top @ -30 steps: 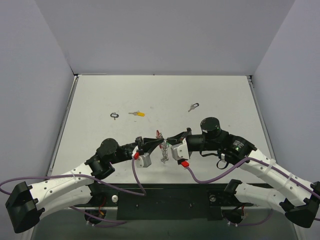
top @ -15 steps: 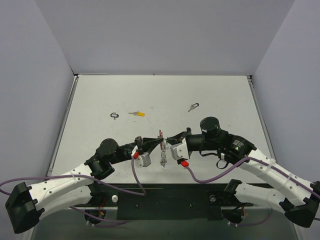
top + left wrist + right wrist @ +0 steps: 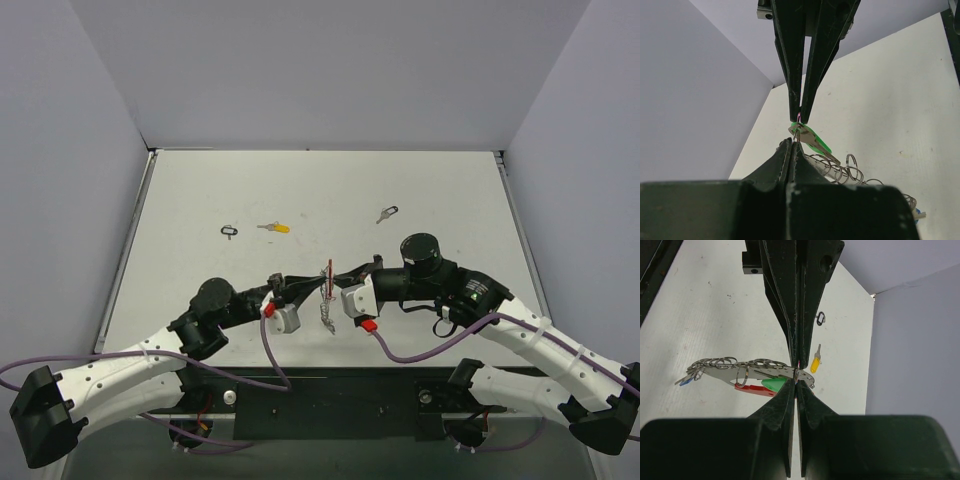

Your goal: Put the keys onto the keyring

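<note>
Silver coil keyring (image 3: 326, 306) with curved red piece, pinched at its top between left pincer (image 3: 319, 284) and right pincer (image 3: 337, 281), dangling slack above the desk (image 3: 450, 190). Green key (image 3: 774, 384) at the pinch, blue key (image 3: 684, 381) at the far end. Flat on the desk, well apart: yellow key (image 3: 275, 228), black-headed key (image 3: 387, 214).

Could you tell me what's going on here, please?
Both arms meet tip to tip over the table. The left tool and right tool are shut on the keyring, whose coil hangs below them, with the green key at the pinch point. The yellow key and a black-headed key lie farther back, not yet on the ring.
</note>
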`<state>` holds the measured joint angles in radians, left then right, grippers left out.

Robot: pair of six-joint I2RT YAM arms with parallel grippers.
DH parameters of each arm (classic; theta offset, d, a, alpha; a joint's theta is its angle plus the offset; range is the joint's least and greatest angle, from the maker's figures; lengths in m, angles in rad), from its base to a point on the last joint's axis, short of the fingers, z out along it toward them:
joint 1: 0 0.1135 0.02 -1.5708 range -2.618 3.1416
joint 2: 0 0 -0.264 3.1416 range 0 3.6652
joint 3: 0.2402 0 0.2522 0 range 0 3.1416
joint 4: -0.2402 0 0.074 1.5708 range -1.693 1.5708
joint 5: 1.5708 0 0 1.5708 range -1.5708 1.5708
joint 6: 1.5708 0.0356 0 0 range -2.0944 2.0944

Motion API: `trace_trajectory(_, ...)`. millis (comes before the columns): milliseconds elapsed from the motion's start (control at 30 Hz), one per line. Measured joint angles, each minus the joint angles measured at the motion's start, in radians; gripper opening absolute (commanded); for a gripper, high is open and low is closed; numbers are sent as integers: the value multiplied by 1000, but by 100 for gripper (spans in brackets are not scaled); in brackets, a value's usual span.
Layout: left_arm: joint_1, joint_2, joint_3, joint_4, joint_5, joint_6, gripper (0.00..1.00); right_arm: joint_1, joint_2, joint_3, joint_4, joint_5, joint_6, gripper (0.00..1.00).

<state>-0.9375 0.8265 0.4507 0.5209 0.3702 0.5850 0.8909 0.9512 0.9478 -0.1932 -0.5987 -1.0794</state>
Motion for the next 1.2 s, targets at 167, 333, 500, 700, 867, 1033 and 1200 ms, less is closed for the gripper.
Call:
trace_trajectory(167,6,-3,-2,19,0,-33,0,-2,0,5,11,-1,31,0)
trace_trajectory(333,21,-5,-4,55,5,-84,0,-13,0,6,35,-5,79,0)
trace_trajectory(500,34,-8,-18,109,11,-135,0,-18,0,10,60,-9,129,0)
trace_trajectory(700,43,-8,-18,166,23,-188,0,-30,0,10,87,-11,188,0)
trace_trajectory(867,45,-8,-19,230,50,-221,0,-31,0,10,103,-26,219,0)
trace_trajectory(1033,49,-7,-19,254,60,-240,0,-31,0,10,125,-37,246,0)
trace_trajectory(1200,51,-3,-19,256,61,-249,0,-31,0,10,144,-39,272,0)
